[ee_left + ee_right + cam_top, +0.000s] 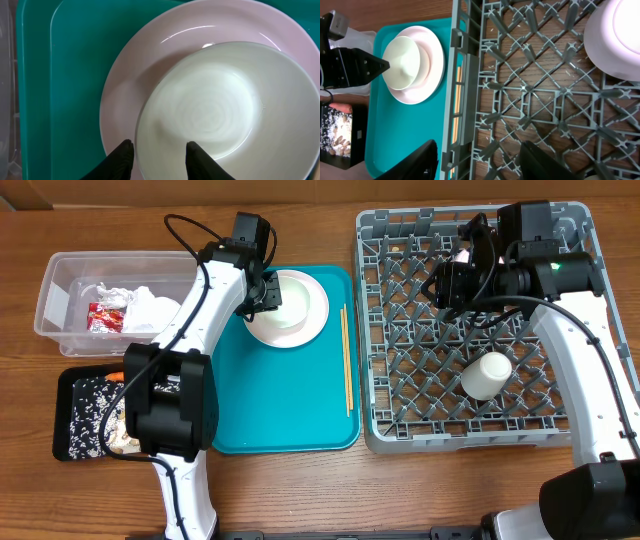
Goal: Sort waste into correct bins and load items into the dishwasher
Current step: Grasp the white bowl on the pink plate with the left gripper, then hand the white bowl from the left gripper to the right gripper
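Note:
A small pale bowl (293, 293) sits on the round pale plate (312, 320) at the back of the teal tray (290, 410). My left gripper (262, 292) is open, its fingers (158, 150) astride the bowl's near rim (220, 105). Wooden chopsticks (346, 360) lie along the tray's right edge. My right gripper (448, 280) is open and empty over the grey dish rack (400, 340), near its left wall (479, 150). A white cup (487, 375) lies in the rack. A second pale bowl (615, 40) sits in the rack.
The clear tub (55, 290) at the far left holds white napkins (150, 308) and a red wrapper (105, 317). The black tray (65, 415) in front of it holds rice and nut scraps, with an orange carrot (117, 375) at its back edge.

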Motion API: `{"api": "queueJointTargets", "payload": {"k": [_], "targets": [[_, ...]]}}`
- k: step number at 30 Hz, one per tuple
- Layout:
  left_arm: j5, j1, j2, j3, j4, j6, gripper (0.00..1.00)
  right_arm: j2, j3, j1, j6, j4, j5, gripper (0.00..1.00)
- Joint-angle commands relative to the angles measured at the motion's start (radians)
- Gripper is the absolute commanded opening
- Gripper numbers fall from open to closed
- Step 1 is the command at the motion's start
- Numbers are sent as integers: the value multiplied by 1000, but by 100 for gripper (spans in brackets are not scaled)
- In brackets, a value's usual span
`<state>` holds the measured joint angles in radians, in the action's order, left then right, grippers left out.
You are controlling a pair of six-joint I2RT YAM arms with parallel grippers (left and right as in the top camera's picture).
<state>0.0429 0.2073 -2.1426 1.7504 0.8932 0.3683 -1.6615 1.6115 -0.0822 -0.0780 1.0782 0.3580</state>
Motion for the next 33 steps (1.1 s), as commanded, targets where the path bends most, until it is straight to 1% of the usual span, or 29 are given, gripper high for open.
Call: {"api": "queueJointTargets", "payload": {"k": [1,3,4,6,8,9,10,11,14,17,22,26,29,33], "targets": [[19,-7,-50,15,-2,14,38,0,3,-3,-1,-1,-10,56],[16,-11,-63,15,-1,14,38,0,3,-3,-1,2,-10,56],[16,-11,-68,14,-1,14,34,0,3,-3,-1,2,-10,56],[16,-12,-68,14,-3,14,13,0,3,-3,-1,2,-10,57],[17,-13,-66,19,-7,14,4,0,3,-2,-1,2,-11,57],[18,-14,-66,27,-3,13,4,0,3,-2,-1,1,-16,57],[21,-17,-60,45,15,13,4,0,3,-2,-1,2,-17,65],[21,-19,-53,55,25,13,4,0,3,-2,-1,2,-17,67],[21,-25,-32,94,60,13,4,0,3,-2,-1,1,-16,71],[21,-26,-1,151,124,13,4,0,3,-3,-1,5,-5,71],[8,-16,80,233,250,13,4,0,3,-5,-2,2,106,71],[1,14,151,250,315,12,4,0,3,-30,-14,-14,137,71],[1,47,196,250,360,-2,4,-1,3,-57,-84,-23,138,71],[-19,88,221,250,380,-2,4,-1,3,-109,-107,-52,138,71]]}}
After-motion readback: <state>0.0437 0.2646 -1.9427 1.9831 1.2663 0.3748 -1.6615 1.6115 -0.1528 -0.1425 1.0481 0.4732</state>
